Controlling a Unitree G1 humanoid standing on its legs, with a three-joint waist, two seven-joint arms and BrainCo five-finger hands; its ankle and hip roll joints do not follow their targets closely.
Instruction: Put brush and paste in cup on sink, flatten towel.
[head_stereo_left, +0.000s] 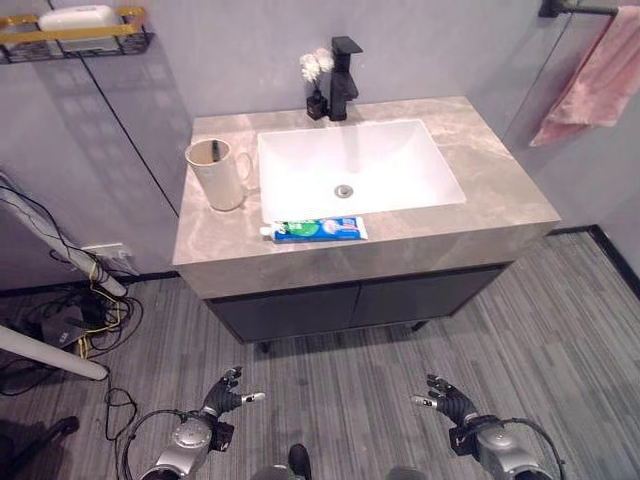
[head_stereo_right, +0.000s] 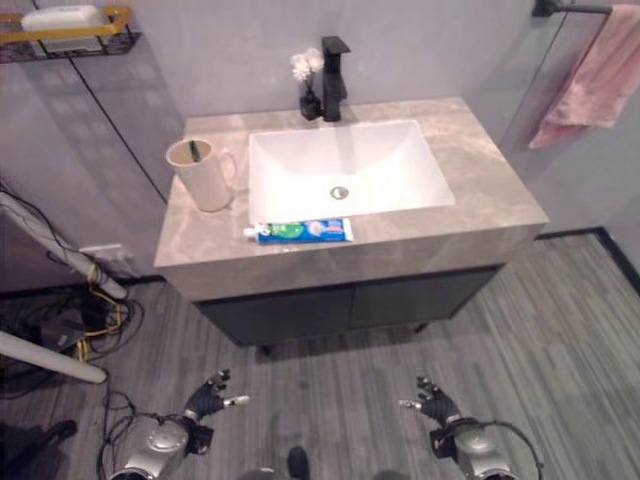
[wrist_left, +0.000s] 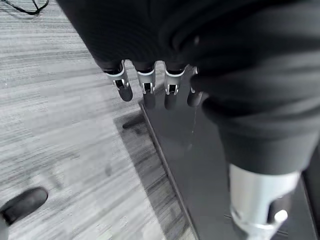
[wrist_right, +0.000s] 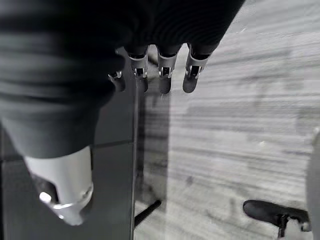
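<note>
Nearest the camera, the left hand (head_stereo_left: 222, 398) and right hand (head_stereo_left: 447, 399) are hanging low over the floor in front of the sink (head_stereo_left: 352, 165), fingers loosely spread and holding nothing. Farther on, the toothpaste tube (head_stereo_left: 320, 229) is lying flat on the counter just in front of the sink, probably light and squashy, so pinching it across its flat sides near the middle looks safest. The cup (head_stereo_left: 217, 173) is standing left of the sink with a thin, stiff brush (head_stereo_right: 195, 150) seemingly already inside, while the soft pink towel (head_stereo_left: 592, 83) is hanging bunched on a rail beyond the sink's right side.
</note>
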